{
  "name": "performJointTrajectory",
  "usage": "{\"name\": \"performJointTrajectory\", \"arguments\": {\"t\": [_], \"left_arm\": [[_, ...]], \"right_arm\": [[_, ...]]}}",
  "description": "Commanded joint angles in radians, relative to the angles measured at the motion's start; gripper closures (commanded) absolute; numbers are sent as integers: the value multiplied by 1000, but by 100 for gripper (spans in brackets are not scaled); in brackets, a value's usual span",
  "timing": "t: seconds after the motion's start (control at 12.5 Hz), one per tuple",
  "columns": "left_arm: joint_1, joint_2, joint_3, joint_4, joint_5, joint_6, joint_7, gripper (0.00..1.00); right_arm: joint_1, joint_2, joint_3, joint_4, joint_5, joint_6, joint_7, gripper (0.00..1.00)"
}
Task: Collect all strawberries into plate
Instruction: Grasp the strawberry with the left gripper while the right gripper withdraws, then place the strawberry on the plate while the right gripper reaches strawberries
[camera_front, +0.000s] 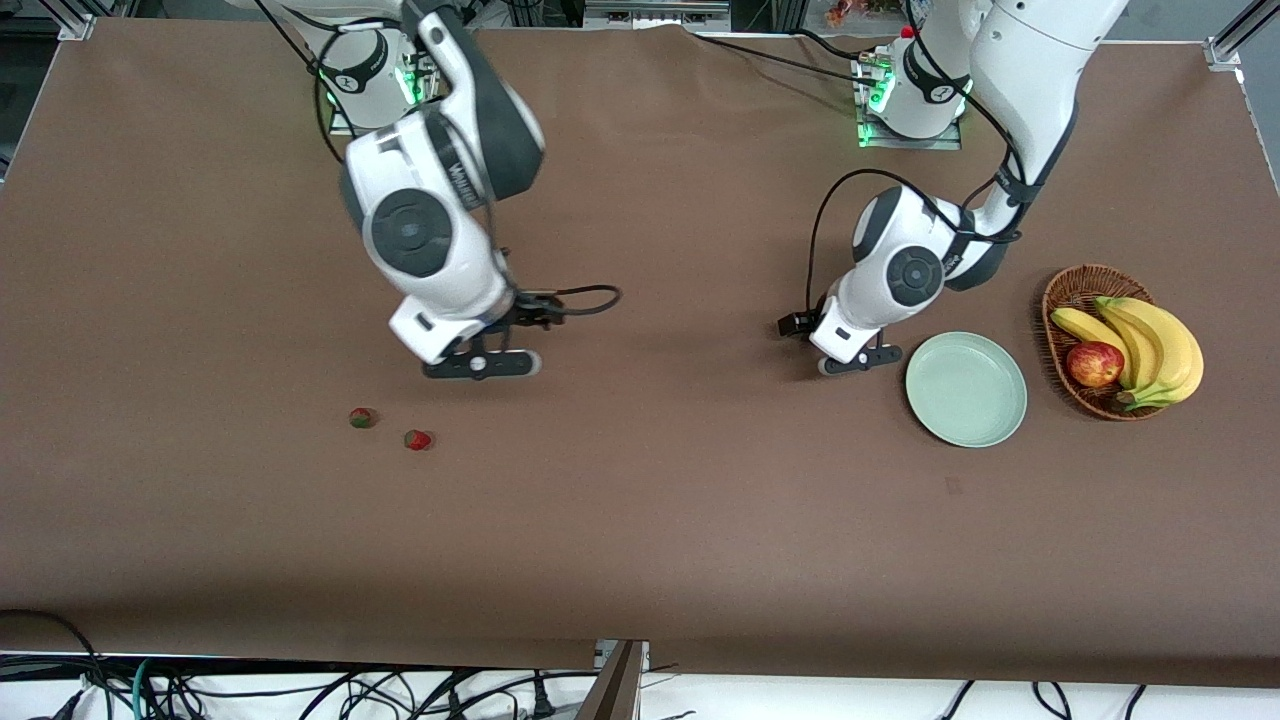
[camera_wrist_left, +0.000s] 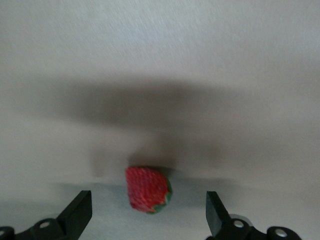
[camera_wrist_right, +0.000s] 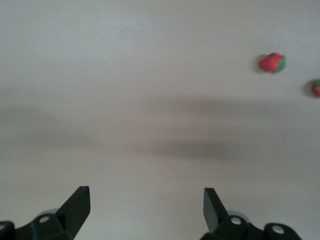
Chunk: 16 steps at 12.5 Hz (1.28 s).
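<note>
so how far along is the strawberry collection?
Nothing is done yet: the mint-green plate holds no berries. In hand: the left tool hangs open over one strawberry on the table beside the plate, not gripping it. Left: that berry plus two strawberries lying toward the right arm's end; the right tool hangs open above the table near them.

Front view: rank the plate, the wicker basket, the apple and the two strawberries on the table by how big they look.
1. Wicker basket.
2. Plate.
3. Apple, lying in the basket.
4. The two strawberries: tiny, about equal to each other.
</note>
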Motion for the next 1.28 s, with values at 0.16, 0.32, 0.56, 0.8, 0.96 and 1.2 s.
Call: {"name": "performJointTrajectory", "arguments": {"t": [0.16,0.32,0.56,0.8,0.96,1.2], "left_arm": [[-10,-30,-4,-21,73,13,-71,34],[-10,-30,-4,-19,73,13,-71,44],[-10,-30,-6,-13,74,13,-68,85],[4,-33,-6,-7,94,11,-57,100],[42,-45,-6,37,109,-21,-34,100],[181,-73,-4,135,109,-171,252,100]], "right_arm": [[0,-110,-111,-316,47,233,-349,0],[-39,-19,-113,-317,47,365,-455,1],[-70,100,-107,-313,59,540,-510,3],[-94,176,-105,-299,104,615,-556,7],[-109,220,-102,-267,144,629,-593,13],[-116,274,-102,-189,170,626,-595,25]]}}
